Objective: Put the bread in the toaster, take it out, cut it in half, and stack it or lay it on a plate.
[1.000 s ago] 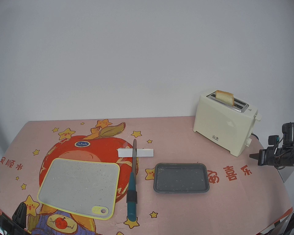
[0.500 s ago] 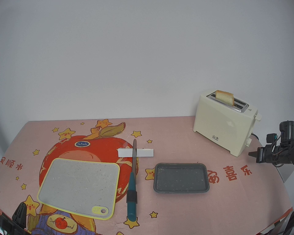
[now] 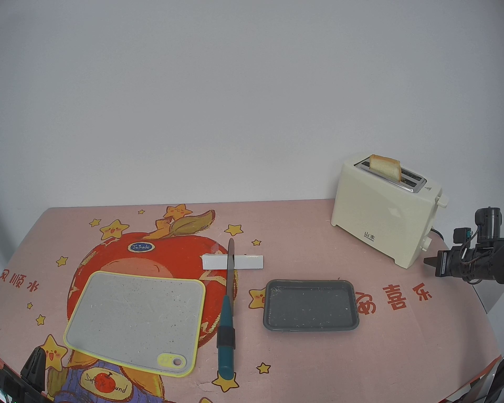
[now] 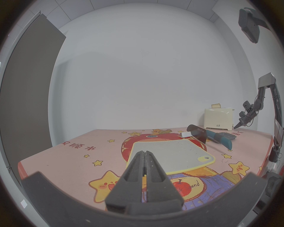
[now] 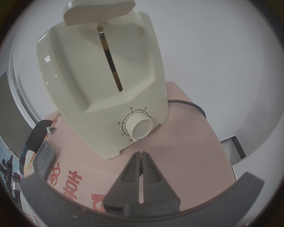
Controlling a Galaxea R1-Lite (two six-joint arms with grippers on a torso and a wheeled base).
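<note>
Now: we are judging the step in hand as starting the toast, because the bread (image 3: pixel 386 167) is standing tall and the lever (image 5: pixel 99 10) is sitting at the top of its track.
Bread: it is standing upright in one of the two slots of the toaster (image 3: pixel 386 215), its upper part poking out, while the other slot is lying empty.
Right gripper (image 3: pixel 427 261): we are holding its fingers pressed together on nothing. It is hovering just beside the toaster's control end, about level with the knob (image 5: pixel 141 126) and below the lever, touching neither.
Left gripper (image 4: pixel 144 153): it is also pressed together and empty, resting low at the near left corner of the table (image 3: pixel 315 236), beside the cutting board (image 3: pixel 136 320).
Approach: we are advising a lift first, so that the closed tip is coming onto the lever's flat top from above, not from the side.
Push: we are aiming straight down along the track until the lever latches; the closed fingers are giving us a stiff point for this.
Knob: we are steering clear of it, since a brush there could be changing the setting.
Risk: the toaster is looking light, so any sideways force may be sliding or tipping it.
Waiting: the knife (image 3: pixel 228 307) and the plate (image 3: pixel 311 304) are lying untouched mid-table.
</note>
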